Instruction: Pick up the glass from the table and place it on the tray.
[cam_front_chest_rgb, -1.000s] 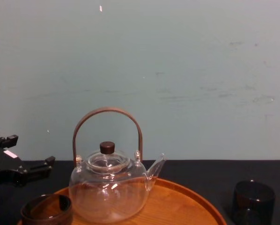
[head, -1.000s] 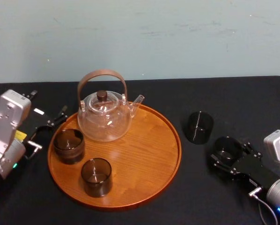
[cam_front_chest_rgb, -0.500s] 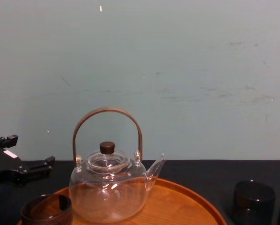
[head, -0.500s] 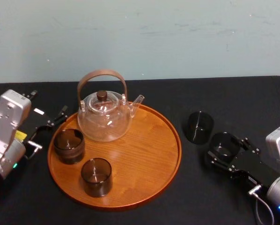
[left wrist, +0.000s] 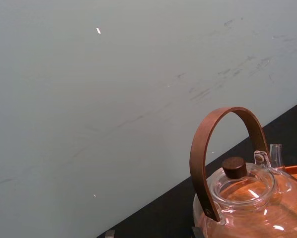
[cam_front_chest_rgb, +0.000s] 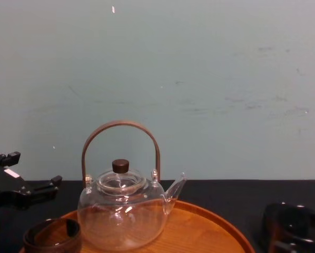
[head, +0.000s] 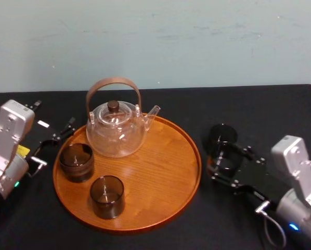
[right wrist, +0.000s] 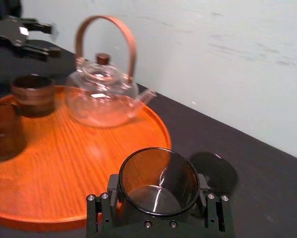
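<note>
My right gripper (head: 224, 160) is shut on a dark smoky glass (head: 223, 156), just right of the round orange-brown tray (head: 171, 172) on the black table (head: 259, 109). In the right wrist view the glass (right wrist: 158, 179) sits upright between the fingers (right wrist: 101, 206), near the tray's rim (right wrist: 161, 136). In the chest view the gripper and the glass (cam_front_chest_rgb: 294, 224) are at the lower right. My left gripper (head: 51, 140) is parked open at the tray's left side.
A second dark glass (head: 221, 134) stands on the table just behind the held one. On the tray are a glass teapot (head: 116, 133) with a brown handle at the back and two dark cups (head: 76, 161) (head: 107, 196) at the front left.
My right gripper has moved left toward the tray with the glass in it, coming in front of the second glass. The left arm has not moved.
</note>
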Controlling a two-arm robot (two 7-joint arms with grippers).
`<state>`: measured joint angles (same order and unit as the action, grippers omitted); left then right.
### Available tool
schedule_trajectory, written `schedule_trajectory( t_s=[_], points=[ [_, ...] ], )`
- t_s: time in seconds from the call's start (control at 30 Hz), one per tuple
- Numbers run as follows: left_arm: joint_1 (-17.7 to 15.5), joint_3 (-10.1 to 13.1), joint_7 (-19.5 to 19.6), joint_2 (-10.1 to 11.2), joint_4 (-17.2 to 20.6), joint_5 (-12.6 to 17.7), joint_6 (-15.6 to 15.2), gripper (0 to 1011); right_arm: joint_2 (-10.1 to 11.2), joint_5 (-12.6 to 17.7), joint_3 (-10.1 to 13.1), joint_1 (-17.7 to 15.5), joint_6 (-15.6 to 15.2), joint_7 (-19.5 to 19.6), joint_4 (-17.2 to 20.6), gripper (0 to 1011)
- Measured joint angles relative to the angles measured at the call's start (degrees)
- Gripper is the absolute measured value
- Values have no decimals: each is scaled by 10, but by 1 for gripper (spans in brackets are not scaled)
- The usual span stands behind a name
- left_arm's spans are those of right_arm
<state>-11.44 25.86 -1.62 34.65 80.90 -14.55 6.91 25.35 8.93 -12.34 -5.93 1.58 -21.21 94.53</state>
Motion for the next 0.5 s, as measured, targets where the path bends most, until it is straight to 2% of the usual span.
schedule_trajectory(
  t_s=[0.07, 0.5],
  points=[
    [0, 0, 0, 0, 0, 0, 0, 1001, -4, -5, -15, 9, -2, -4, 1, 921],
    [0, 0, 0, 0, 0, 0, 0, 1001, -22, -18, -69, 42, -4, -15, -7, 921]
  ],
)
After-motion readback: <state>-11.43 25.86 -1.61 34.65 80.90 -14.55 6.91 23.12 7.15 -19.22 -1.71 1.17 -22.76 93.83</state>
